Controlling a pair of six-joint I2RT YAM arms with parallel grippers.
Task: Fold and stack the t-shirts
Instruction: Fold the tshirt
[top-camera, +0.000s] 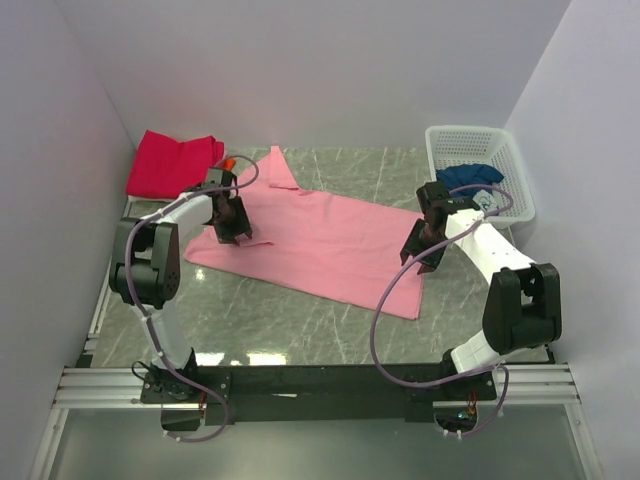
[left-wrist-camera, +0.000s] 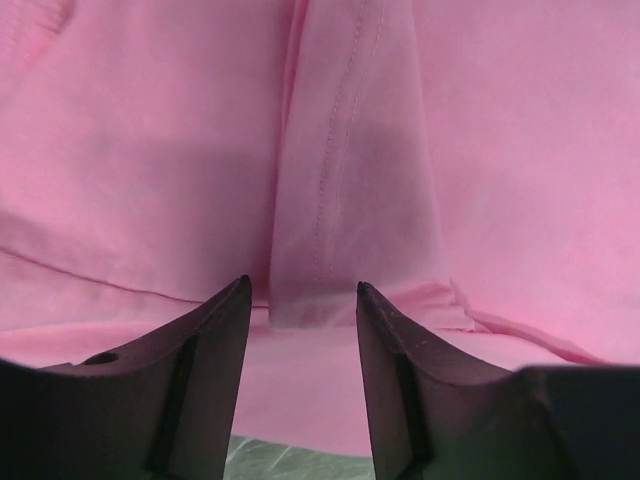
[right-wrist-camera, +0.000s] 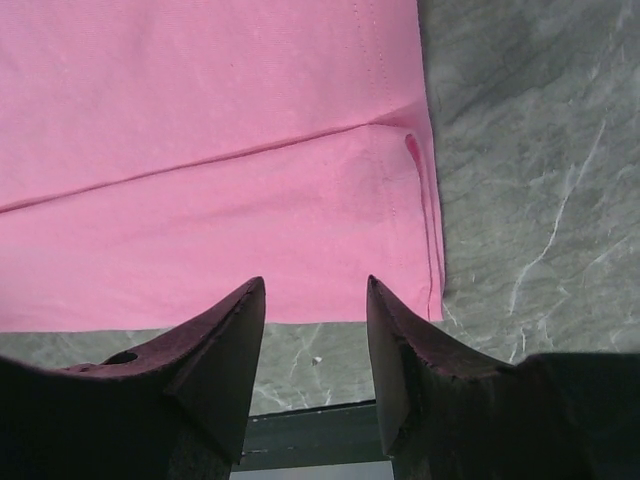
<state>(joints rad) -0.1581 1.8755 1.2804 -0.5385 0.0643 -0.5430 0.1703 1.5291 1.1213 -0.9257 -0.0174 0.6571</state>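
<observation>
Inside basket, dark blue shirt, perhaps half-hidden

1. No text, label, brand, number or sign can be read in any of the three views.
2. The dark blue t-shirt in the white mesh basket, at the far right, shows a pale patch beside it, too small to read as print.

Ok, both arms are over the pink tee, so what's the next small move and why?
Probably close the left fingers on the light pink cloth t-shirt: a raised seamed fold lies between them. The right fingers stand open over its hem corner, ready to follow.
</observation>
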